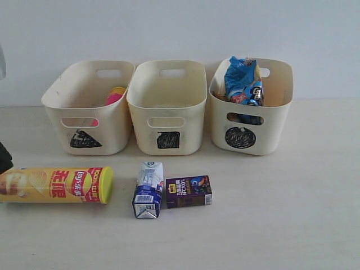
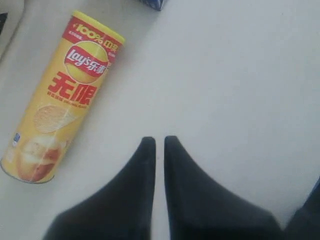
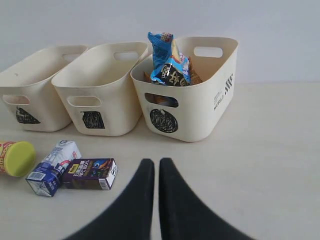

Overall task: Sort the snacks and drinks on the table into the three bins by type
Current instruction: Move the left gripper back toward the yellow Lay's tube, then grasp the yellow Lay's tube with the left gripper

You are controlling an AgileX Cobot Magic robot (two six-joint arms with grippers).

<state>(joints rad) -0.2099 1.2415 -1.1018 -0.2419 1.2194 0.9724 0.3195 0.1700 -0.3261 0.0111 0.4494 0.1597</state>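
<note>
We see left gripper [image 2: 160, 142] and right gripper [image 3: 156, 162] both closed on nothing; yellow chip can [image 2: 60, 100] looks stiff, light, slick, roll-prone, so we'd pinch it mid-body

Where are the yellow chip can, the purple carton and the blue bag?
yellow chip can [image 1: 56, 184], exterior view, middle of its side.
purple carton [image 1: 189, 192], exterior view, its front face.
blue bag [image 1: 243, 80], exterior view, its crumpled front.

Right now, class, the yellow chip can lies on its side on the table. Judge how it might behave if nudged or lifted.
Lying on its round side, the yellow chip can would probably roll if pushed sideways. Its glossy wall may slip in a loose grip. The tube looks rigid, so it should hold shape when lifted.
</note>
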